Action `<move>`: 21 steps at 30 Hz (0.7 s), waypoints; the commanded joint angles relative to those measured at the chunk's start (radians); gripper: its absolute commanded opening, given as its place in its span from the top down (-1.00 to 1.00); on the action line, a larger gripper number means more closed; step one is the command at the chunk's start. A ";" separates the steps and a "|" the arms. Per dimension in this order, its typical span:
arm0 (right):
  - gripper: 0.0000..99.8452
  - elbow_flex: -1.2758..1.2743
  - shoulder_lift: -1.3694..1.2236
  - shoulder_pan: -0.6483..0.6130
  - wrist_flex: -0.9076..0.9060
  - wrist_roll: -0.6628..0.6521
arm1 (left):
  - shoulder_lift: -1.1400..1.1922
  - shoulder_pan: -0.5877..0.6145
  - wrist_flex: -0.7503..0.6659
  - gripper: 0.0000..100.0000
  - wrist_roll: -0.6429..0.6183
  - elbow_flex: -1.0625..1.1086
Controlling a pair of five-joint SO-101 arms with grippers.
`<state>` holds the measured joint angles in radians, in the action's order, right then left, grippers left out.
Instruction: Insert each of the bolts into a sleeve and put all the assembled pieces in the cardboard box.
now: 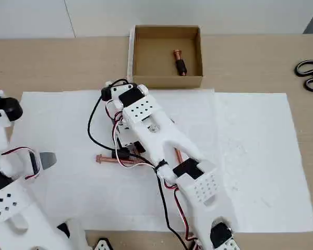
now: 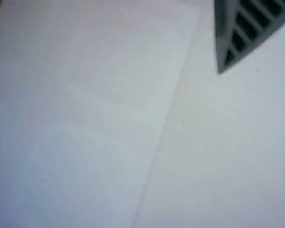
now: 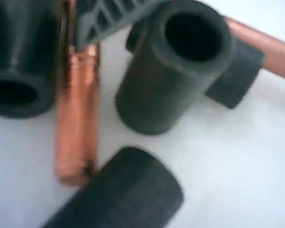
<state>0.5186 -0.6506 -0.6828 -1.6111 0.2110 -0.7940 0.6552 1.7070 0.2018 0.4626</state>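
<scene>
The right pincer [image 3: 102, 21] hangs close over a cluster of parts on the paper [image 3: 247, 180]; one ridged grey finger [image 3: 109, 16] lies across a copper bolt [image 3: 78, 118], and I cannot tell whether the pincer grips it or how wide it stands. Just beside that bolt a black sleeve [image 3: 173, 71] turns its open mouth to the camera; a second sleeve [image 3: 19, 61] sits on the bolt's other side; a third sleeve [image 3: 128, 190] lies at the bolt's end; a fourth sleeve [image 3: 240, 71] rests behind the first, against a second bolt [image 3: 268, 50].

From above, the right arm [image 1: 156, 135] stretches over the middle of the paper; a lone bolt [image 1: 107, 159] lies just beside it.

The left pincer [image 1: 46, 159] sits at the paper's left side, well apart from the parts; its one visible finger [image 2: 242, 33] is over bare paper, and its width I cannot tell.

The box [image 1: 167, 82] stands on the pale wooden surface [image 1: 250, 57] at the paper's far edge; one assembled piece [image 1: 180, 62] lies inside. Scissors [image 1: 309, 74] lie at the surface's right edge; beyond is a pale wall [image 1: 94, 15].
</scene>
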 commanded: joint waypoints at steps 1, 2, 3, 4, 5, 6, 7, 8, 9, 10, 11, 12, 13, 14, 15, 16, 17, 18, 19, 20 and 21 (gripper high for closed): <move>0.68 0.008 -0.007 -0.004 0.008 -0.055 | -0.009 0.002 0.000 0.40 0.006 -0.005; 0.68 0.008 -0.012 -0.004 0.007 -0.064 | -0.009 0.002 0.000 0.40 0.006 -0.005; 0.68 0.008 -0.016 -0.004 0.007 -0.068 | -0.009 0.002 0.000 0.40 0.006 -0.005; 0.68 0.008 -0.019 -0.002 0.005 -0.068 | -0.009 0.002 0.000 0.40 0.006 -0.005; 0.68 0.008 -0.024 -0.002 0.005 -0.068 | -0.009 0.002 0.000 0.40 0.006 -0.005; 0.68 0.008 -0.028 -0.002 0.005 -0.068 | -0.009 0.002 0.000 0.40 0.006 -0.004; 0.68 0.008 -0.033 -0.002 0.007 -0.068 | -0.009 0.002 0.000 0.40 0.006 -0.004; 0.68 0.008 -0.036 -0.002 0.008 -0.068 | -0.009 0.002 0.000 0.40 0.006 -0.004; 0.69 0.008 -0.041 -0.002 0.008 -0.068 | -0.009 0.002 0.000 0.40 0.006 -0.002; 0.71 0.008 -0.045 -0.001 0.008 -0.068 | -0.009 0.002 0.000 0.40 0.006 -0.002; 0.74 0.008 -0.050 0.008 0.010 -0.068 | -0.009 0.002 0.000 0.40 0.006 -0.002; 0.76 0.008 -0.051 0.016 0.013 -0.068 | -0.009 0.002 0.000 0.40 0.006 -0.002; 0.78 0.008 -0.054 0.030 0.019 -0.068 | -0.009 0.002 0.000 0.40 0.006 -0.002; 0.79 0.008 -0.058 0.044 0.024 -0.068 | -0.009 0.002 0.000 0.40 0.006 -0.002; 0.79 0.008 -0.058 0.058 0.024 -0.068 | -0.009 0.002 0.000 0.40 0.006 -0.002; 0.79 0.008 -0.058 0.070 0.024 -0.071 | -0.009 0.002 0.000 0.40 0.006 -0.002; 0.79 0.008 -0.058 0.081 0.024 -0.083 | -0.009 0.002 0.000 0.40 0.006 -0.002; 0.79 0.008 -0.058 0.088 0.022 -0.098 | -0.009 0.002 0.000 0.40 0.006 -0.002; 0.79 0.008 -0.058 0.094 0.021 -0.112 | -0.009 0.002 0.000 0.40 0.006 -0.002; 0.79 0.008 -0.058 0.099 0.021 -0.121 | -0.009 0.002 0.000 0.40 0.006 -0.002; 0.79 0.008 -0.058 0.105 0.019 -0.126 | -0.009 0.002 0.000 0.40 0.006 -0.002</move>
<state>0.5232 -0.7119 -0.6229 -1.5942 0.1082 -0.7940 0.6552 1.7070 0.2018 0.4626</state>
